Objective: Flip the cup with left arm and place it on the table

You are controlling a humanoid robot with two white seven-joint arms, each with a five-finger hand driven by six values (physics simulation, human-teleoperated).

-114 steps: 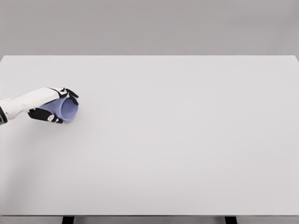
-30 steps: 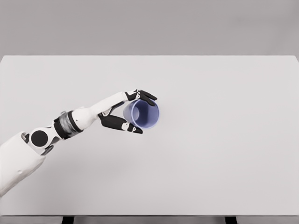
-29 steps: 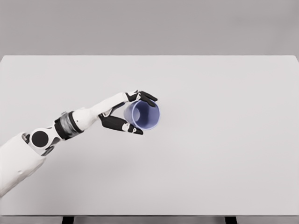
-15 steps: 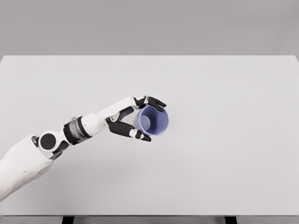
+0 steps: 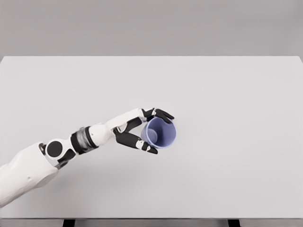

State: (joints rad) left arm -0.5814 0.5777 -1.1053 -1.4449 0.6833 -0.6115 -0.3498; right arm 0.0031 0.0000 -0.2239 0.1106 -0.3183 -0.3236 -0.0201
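Left hand [image 5: 142,130] grips the lilac plastic cup [image 5: 160,134] by its side wall, mouth tilted toward us, seemingly mid-flip. That hold leaves the base free to settle on the white worktop [image 5: 227,104].

The left hand [image 5: 137,130] covers the near-left side of the blue cup [image 5: 160,133], so whether its base touches the table [image 5: 227,118] cannot be told. The left arm [image 5: 33,165] is cut off at the picture's left edge, and the table's front legs [image 5: 69,222] at the bottom edge.
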